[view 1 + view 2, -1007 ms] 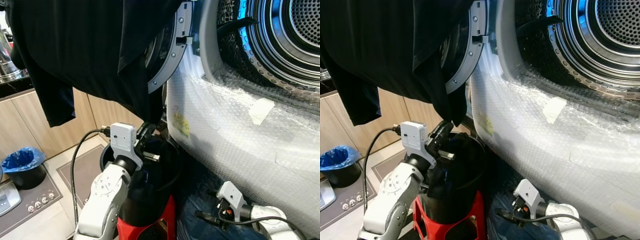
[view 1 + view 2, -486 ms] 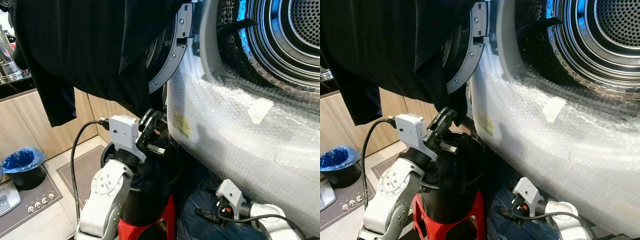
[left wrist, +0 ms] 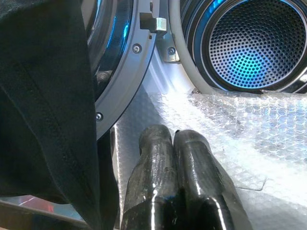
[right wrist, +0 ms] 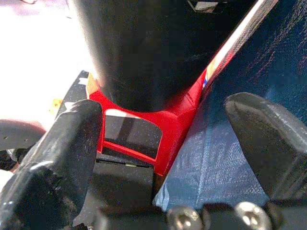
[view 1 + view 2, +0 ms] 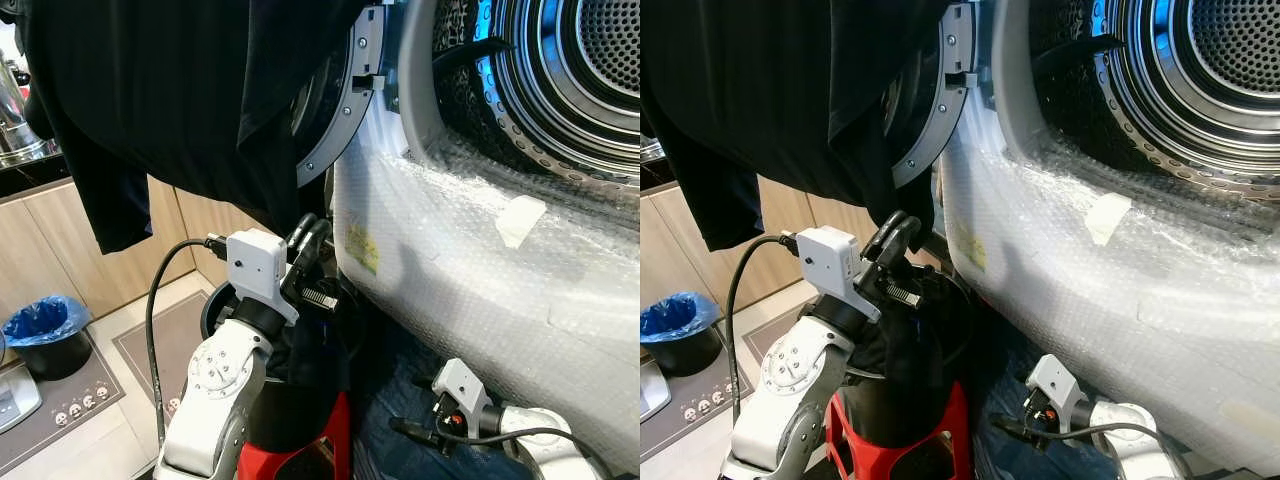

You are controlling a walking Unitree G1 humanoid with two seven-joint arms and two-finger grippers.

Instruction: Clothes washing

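left hand (image 5: 312, 232) pressed together, empty, under dark garment (image 5: 190, 100); right hand (image 4: 168, 139) apart, low. we should spread fingers before reaching for the hem.

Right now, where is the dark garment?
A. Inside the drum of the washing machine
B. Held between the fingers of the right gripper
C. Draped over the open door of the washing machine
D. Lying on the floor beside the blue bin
C: the dark garment hangs over the open round door of the washing machine, above the left gripper, while the drum is seen bare.
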